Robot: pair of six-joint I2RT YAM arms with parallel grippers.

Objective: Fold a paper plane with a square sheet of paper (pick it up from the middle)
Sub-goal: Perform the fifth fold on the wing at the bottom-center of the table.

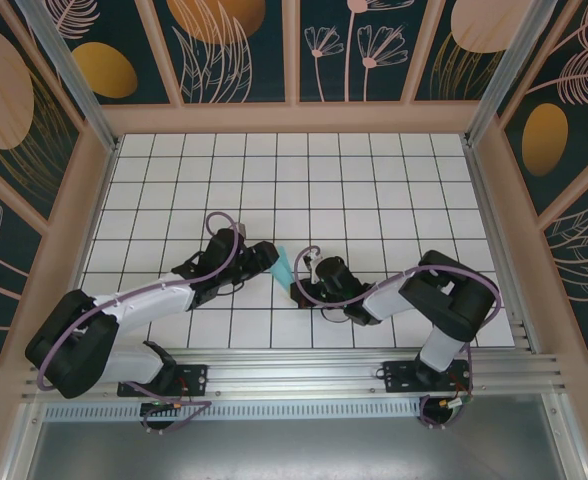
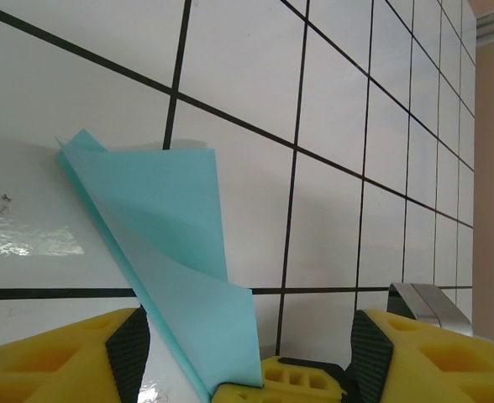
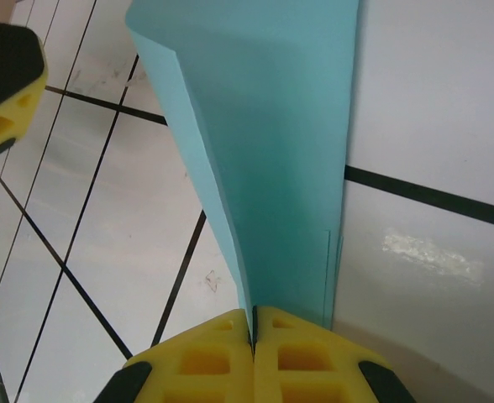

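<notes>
Here, a folded turquoise paper [image 1: 286, 265] is held on edge between two arms over the white tiled table [image 1: 374, 180].

At the left, the left gripper [image 1: 271, 258] is seen with its yellow fingers [image 2: 79, 357] spread wide. In the left wrist view the paper rises through the gap between them, nearer the left-hand finger, and whether it is touched there cannot be told. In the middle, the paper is seen as a narrow creased shape with a ridge along its length, set between the two grippers. At the right, the right gripper [image 3: 254, 332] is pressed together on one end of the paper, which is pinched in the seam between the two yellow fingers.
</notes>
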